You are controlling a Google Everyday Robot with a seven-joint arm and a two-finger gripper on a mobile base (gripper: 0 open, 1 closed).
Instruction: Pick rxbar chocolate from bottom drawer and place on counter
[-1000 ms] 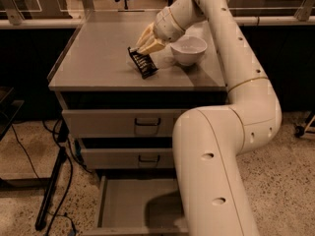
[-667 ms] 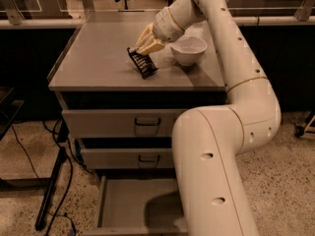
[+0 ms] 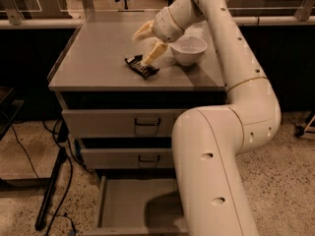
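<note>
The rxbar chocolate (image 3: 141,66), a small black wrapper with white print, lies on the grey counter (image 3: 98,58) near its middle front. My gripper (image 3: 141,48) hovers just above the bar with its two pale fingers spread apart. The lower fingertip (image 3: 149,59) is at the bar's top edge, and the upper finger (image 3: 141,32) is well clear of it. The gripper is open and holds nothing. The bottom drawer (image 3: 133,205) is pulled out at the base of the cabinet; its grey floor shows nothing, and my arm hides its right part.
A white bowl (image 3: 188,49) stands on the counter right of the gripper. Two upper drawers (image 3: 118,124) with dark handles are shut. My large white arm (image 3: 221,171) fills the lower right. A black stand and cables (image 3: 54,181) are on the floor at left.
The fingers have spread apart and let go of the bar, which now lies flat on the counter instead of being held tilted.
</note>
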